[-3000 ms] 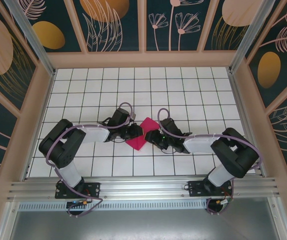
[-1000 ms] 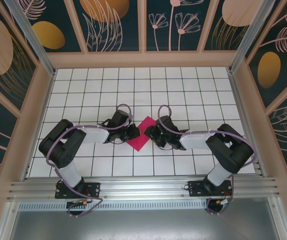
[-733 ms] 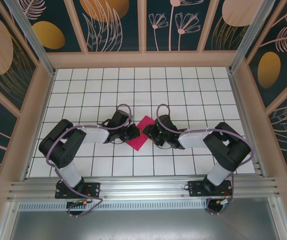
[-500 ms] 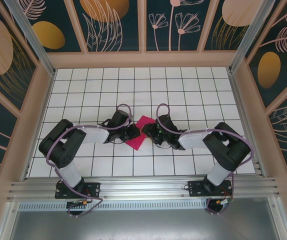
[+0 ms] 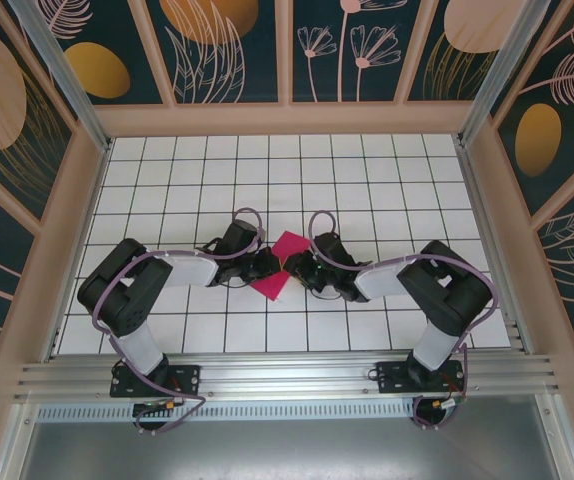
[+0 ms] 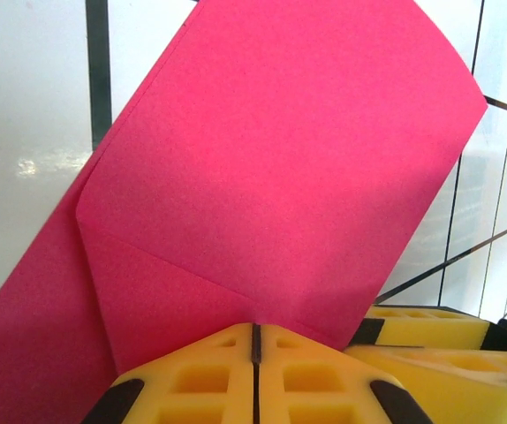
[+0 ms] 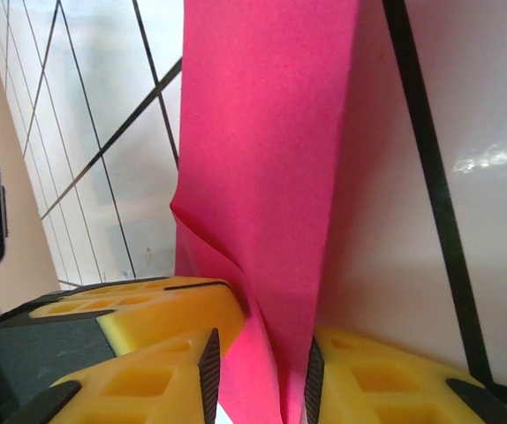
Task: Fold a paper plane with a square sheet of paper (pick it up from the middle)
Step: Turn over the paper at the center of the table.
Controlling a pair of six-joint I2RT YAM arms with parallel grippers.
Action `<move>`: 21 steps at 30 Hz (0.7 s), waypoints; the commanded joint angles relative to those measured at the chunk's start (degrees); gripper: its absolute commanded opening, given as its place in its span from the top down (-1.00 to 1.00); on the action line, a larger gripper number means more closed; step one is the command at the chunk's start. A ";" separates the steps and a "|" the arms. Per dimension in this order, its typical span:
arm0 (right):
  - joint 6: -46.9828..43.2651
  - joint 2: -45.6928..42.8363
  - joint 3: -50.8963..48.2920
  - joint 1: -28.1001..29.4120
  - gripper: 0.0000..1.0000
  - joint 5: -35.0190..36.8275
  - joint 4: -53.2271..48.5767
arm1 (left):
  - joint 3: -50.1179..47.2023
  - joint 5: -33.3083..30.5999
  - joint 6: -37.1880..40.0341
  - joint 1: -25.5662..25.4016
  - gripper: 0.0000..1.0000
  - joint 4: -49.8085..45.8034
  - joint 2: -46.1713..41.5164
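Mid-fold, the left tool (image 6: pixel 255 331) pinched the paper (image 6: pixel 262 159); the right tool (image 7: pixel 258 353), slightly spread around it, likely needed to clamp.

Worktop: white glossy tabletop (image 5: pixel 367 180) ruled into squares by thin dark grid lines. Soft glare patches on the tiles in the left wrist view (image 6: pixel 41 163), so the light comes from overhead.

Around the tabletop: pale wooden border (image 5: pixel 287 118) on the far, left and right sides.

Above the border: dark teal wall panels (image 5: pixel 217 50) printed with peach and ochre discs, leaves and line-drawn flowers, divided by pale wooden battens.

At the tabletop's far corners: two slanting silver aluminium posts (image 5: pixel 62 70).

Along its near edge: silver aluminium rails (image 5: pixel 287 375) with a slotted strip beneath.

Nearer than the rails: flat dull grey metal sheet (image 5: pixel 287 450).
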 commanded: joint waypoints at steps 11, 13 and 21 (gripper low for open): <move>-3.58 1.93 0.35 -0.11 0.64 -2.13 3.93 | -0.77 -1.00 -0.99 -0.21 0.80 0.74 -2.55; -4.17 1.55 0.60 -0.11 0.74 -1.99 3.21 | -0.61 -2.01 -0.80 -0.16 0.80 -0.30 -3.63; -12.51 -4.37 6.03 -0.15 1.00 0.34 -12.77 | -4.94 -11.31 -2.15 -0.15 0.76 -1.03 -15.73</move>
